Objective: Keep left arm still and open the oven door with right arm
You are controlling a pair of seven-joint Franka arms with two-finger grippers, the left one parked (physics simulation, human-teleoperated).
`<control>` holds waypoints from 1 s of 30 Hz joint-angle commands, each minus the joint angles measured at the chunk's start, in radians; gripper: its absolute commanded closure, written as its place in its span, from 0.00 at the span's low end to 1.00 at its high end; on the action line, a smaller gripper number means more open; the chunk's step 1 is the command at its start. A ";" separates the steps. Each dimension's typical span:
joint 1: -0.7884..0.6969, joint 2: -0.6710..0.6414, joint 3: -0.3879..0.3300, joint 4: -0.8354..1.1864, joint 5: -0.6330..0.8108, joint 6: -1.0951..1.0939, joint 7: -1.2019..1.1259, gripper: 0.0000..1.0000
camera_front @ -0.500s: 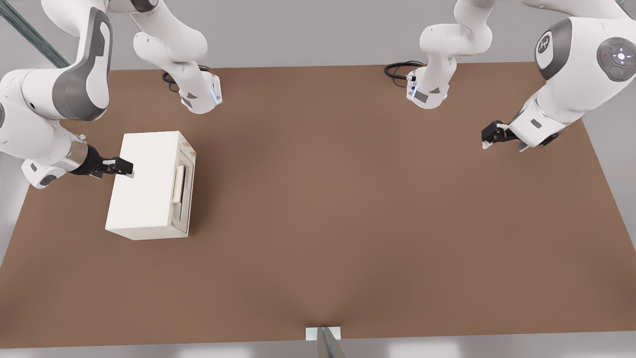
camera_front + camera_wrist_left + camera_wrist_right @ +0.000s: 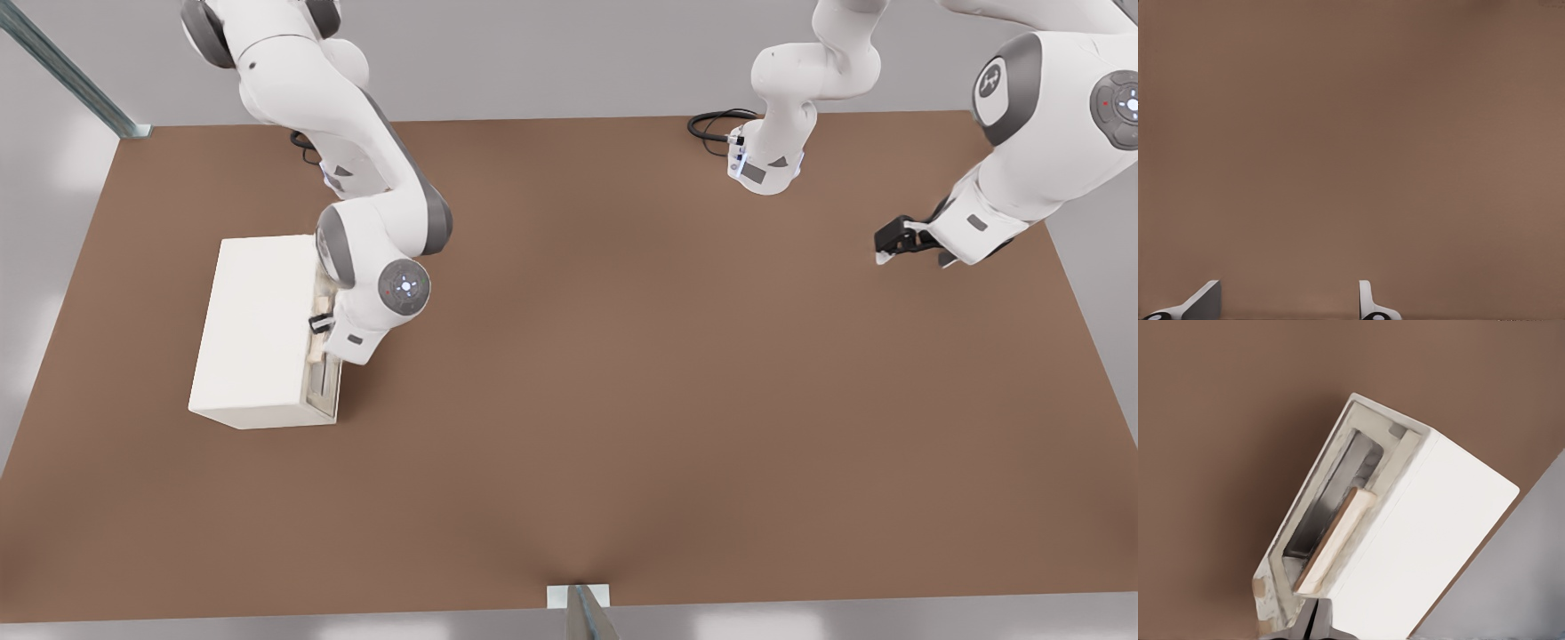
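Note:
The cream-white box oven [image 2: 258, 329] stands on the brown table at the front view's left. Its oven door [image 2: 327, 387] faces the front view's right and lies flush with the box, its grey window [image 2: 1338, 493] and pale tan bar handle [image 2: 1335, 543] clear in the right wrist view. My right arm [image 2: 382, 222] bends down over the door side. Its gripper [image 2: 318, 324] is at the handle, on the oven's door side. In the right wrist view the gripper [image 2: 1315, 621] has its fingers pressed together just past one end of the handle. The left arm [image 2: 1022, 169] hangs at the far right.
The brown table [image 2: 622, 373] stretches wide to the right of the oven. Black cables [image 2: 711, 124] and the two arm bases [image 2: 765, 169] sit along the back edge. A metal post [image 2: 62, 71] stands at the back left, a small white bracket [image 2: 578, 594] at the front edge.
My right arm swung from the oven's left side across its top to the door side, and the gripper now sits at the handle. The door has not moved. The parked arm's gripper shifted slightly right.

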State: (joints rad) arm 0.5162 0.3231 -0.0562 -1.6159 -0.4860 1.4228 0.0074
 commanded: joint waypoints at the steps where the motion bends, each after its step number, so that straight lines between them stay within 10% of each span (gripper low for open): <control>1: 0.021 0.024 -0.001 -0.005 -0.189 -0.018 0.140 0.79; 30: -0.007 0.074 0.001 -0.200 -0.215 0.102 0.301 0.79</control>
State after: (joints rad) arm 0.5085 0.4000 -0.0549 -1.8126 -0.7033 1.5053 0.2155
